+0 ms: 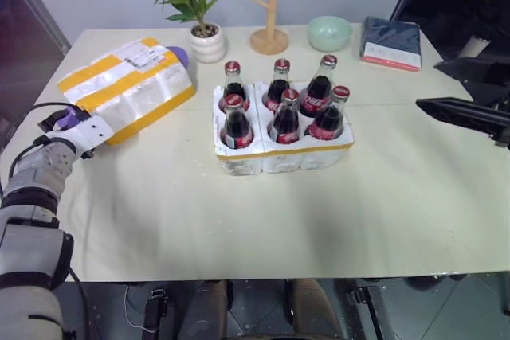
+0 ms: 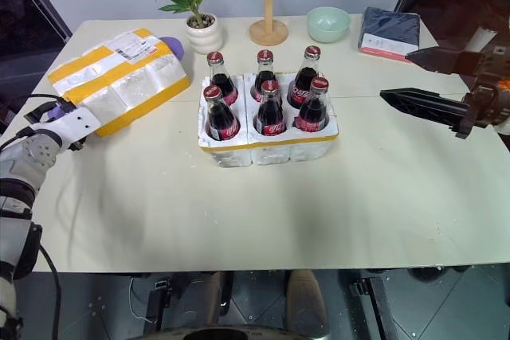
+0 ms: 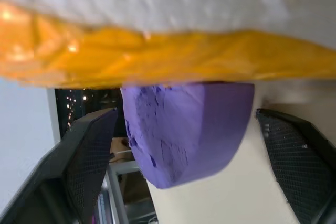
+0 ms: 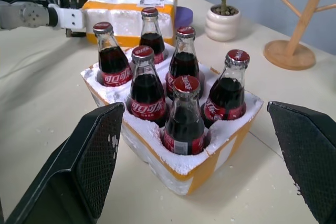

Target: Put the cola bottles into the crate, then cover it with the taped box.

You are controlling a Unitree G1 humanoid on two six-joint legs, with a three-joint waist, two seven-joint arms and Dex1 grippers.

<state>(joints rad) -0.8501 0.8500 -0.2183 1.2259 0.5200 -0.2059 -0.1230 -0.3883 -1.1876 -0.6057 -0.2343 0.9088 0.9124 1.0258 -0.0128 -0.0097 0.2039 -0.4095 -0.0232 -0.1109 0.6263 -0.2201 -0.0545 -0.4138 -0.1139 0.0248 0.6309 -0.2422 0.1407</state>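
I see the worktop (image 1: pixel 239 220) stretching wide and cream-coloured, with everything set on its far half. The taped box (image 1: pixel 131 85) lies at the far left, tilted, its wide yellow bands and white shipping label facing up; a purple block sticks out from its far end, and another purple block (image 3: pixel 184 129) sits under its near yellow edge, right in front of my left tool. The crate (image 1: pixel 280 145) stands near the middle of the worktop, well apart from the box, and all six cola bottles (image 1: pixel 237 121) stand upright in its wells, three in the near row and three in the far row, red caps up.

My left tool (image 3: pixel 189 166) is at the near-left end of the taped box, fingers spread to either side of the purple block without touching it. My right tool (image 2: pixel 426 81) hangs at the right above the worktop, well clear of the crate, pointing left toward it with its fingers wide apart and nothing between them.

Along the far edge stand a potted plant (image 1: pixel 199 17), a wooden stand (image 1: pixel 271 13), a green bowl (image 1: pixel 330 33) and a dark book (image 1: pixel 390 41).
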